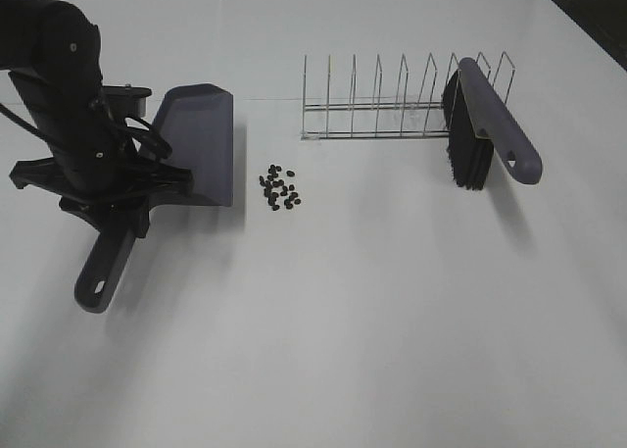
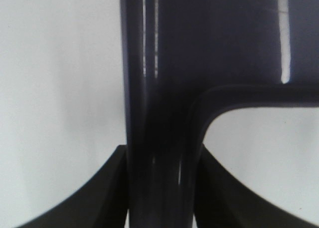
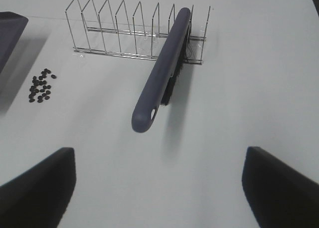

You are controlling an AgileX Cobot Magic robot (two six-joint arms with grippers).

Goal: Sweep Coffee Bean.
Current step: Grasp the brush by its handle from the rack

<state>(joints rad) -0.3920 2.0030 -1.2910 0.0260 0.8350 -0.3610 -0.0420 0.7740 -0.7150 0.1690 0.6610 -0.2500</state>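
The coffee beans (image 1: pixel 279 187) lie in a loose dark cluster on the white table, just right of the dustpan's open edge; they also show in the right wrist view (image 3: pixel 41 85). My left gripper (image 1: pixel 118 208) is shut on the handle of the purple-grey dustpan (image 1: pixel 201 144), which rests flat on the table. In the left wrist view both fingers (image 2: pixel 94 198) press against the handle (image 2: pixel 159 113). The purple-grey brush (image 1: pixel 490 124) leans in the wire rack with its black bristles down. My right gripper (image 3: pixel 159 155) is open and empty.
A wire dish rack (image 1: pixel 382 100) stands on the table behind the beans, with the brush in its right end. The white table (image 1: pixel 392 321) spreads to the front and right. The left arm's dark body (image 1: pixel 59 85) stands at the far left.
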